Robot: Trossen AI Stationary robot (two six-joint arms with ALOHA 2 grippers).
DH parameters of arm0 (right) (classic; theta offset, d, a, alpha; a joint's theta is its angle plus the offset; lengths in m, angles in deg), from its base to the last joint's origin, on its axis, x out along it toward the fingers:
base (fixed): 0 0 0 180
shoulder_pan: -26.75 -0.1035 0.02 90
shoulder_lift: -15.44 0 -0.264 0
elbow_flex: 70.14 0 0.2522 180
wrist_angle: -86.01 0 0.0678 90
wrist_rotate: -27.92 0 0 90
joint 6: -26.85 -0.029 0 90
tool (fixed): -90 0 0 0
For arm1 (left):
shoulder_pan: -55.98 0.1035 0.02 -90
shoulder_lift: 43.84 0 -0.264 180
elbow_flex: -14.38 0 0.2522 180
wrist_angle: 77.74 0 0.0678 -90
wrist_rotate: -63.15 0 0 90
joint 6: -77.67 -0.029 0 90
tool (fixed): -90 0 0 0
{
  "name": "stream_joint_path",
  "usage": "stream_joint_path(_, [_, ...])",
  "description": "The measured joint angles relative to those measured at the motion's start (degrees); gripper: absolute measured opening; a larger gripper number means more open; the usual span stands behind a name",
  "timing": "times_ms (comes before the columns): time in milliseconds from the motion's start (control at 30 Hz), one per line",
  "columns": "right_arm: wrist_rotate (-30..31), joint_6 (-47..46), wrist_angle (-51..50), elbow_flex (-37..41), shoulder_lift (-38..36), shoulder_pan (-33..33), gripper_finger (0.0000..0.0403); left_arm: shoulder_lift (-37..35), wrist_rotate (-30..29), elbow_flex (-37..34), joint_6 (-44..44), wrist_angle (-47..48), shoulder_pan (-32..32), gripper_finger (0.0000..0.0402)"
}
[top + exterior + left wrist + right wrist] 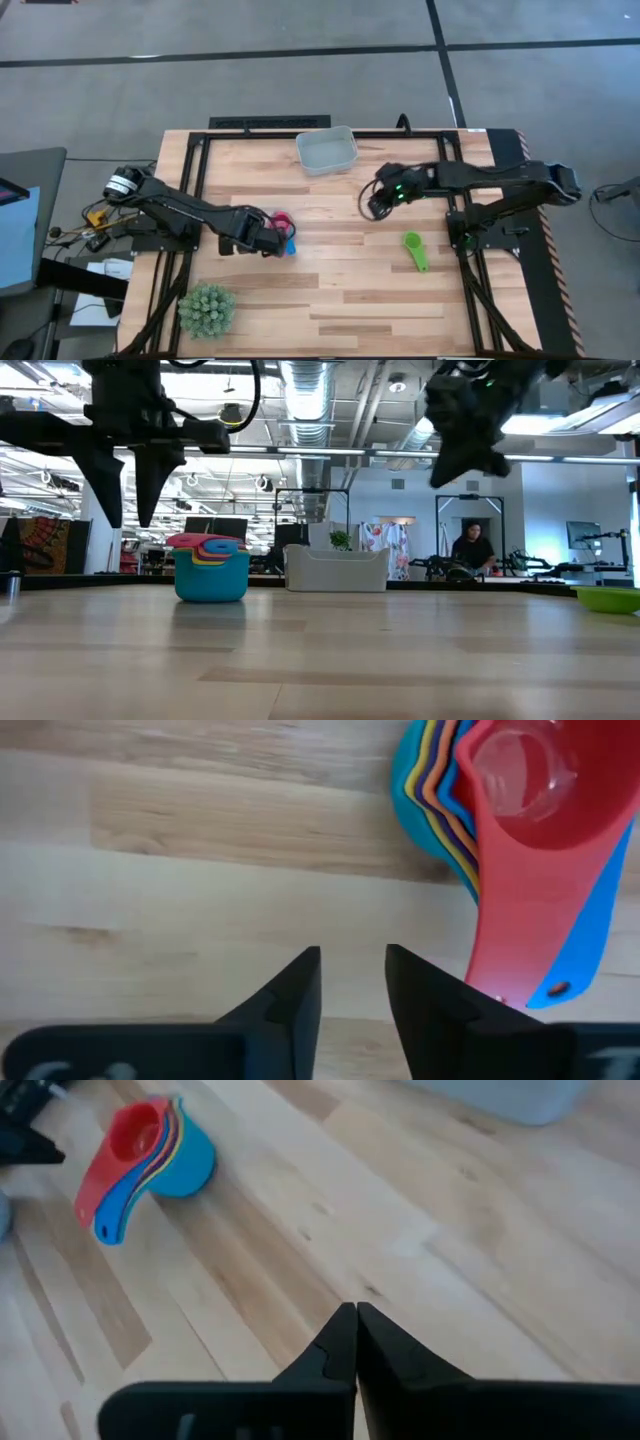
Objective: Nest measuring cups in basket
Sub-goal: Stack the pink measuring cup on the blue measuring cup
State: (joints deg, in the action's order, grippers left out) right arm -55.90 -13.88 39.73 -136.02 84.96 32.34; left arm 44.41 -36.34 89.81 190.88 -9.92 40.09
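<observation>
A nested stack of measuring cups (286, 236) stands upright on the table, with a red cup innermost and a light blue one (211, 581) outermost; the handles fan out together (520, 950). A single green cup (414, 248) lies apart on the right half. The pale basket (327, 150) sits by the far edge. My left gripper (352, 982) is open and hangs above the table just left of the stack (130, 520), touching nothing. My right gripper (356, 1320) is shut and raised (373, 204) between the basket and the green cup.
A spiky green ball-shaped plant (207, 308) sits near the table's near-left corner. Bare wood (350, 290) lies between the stack and the green cup. A person (471, 546) sits in the room beyond the far edge.
</observation>
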Motion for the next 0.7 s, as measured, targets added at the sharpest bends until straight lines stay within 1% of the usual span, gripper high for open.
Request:
stream_joint_path(67, [-0.6,0.0,5.6,0.0,3.6,-1.6,0.0019,0.4,-0.2,0.0,-0.3,-0.5,-0.3,0.0089])
stream_joint_path(200, [-4.1,0.5,16.4,0.0,9.9,-3.2,0.0016,1.3,-0.5,0.0,-3.0,-3.5,-0.4,0.0073])
stream_joint_path(367, [-7.5,0.2,26.1,-0.1,16.1,-4.8,0.0020,2.4,-1.7,0.0,-6.5,-6.0,-0.4,0.0060])
stream_joint_path(433, [-7.8,0.2,28.9,0.0,18.0,-5.6,0.0019,2.9,-1.7,-0.1,-10.2,-7.1,-0.1,0.0056])
stream_joint_path(533, [-9.1,0.0,34.0,0.0,21.1,-6.5,0.0014,2.9,-1.6,-0.1,-20.0,-10.5,0.4,0.0049])
stream_joint_path(633, [-9.7,-2.0,40.1,-0.2,24.1,-6.8,0.0010,2.9,-1.5,-0.1,-24.2,-12.5,0.8,0.0041])
stream_joint_path(700, [-10.9,-3.4,41.9,0.0,25.5,-7.0,0.0010,3.0,-1.5,-0.1,-26.1,-13.0,1.0,0.0035])
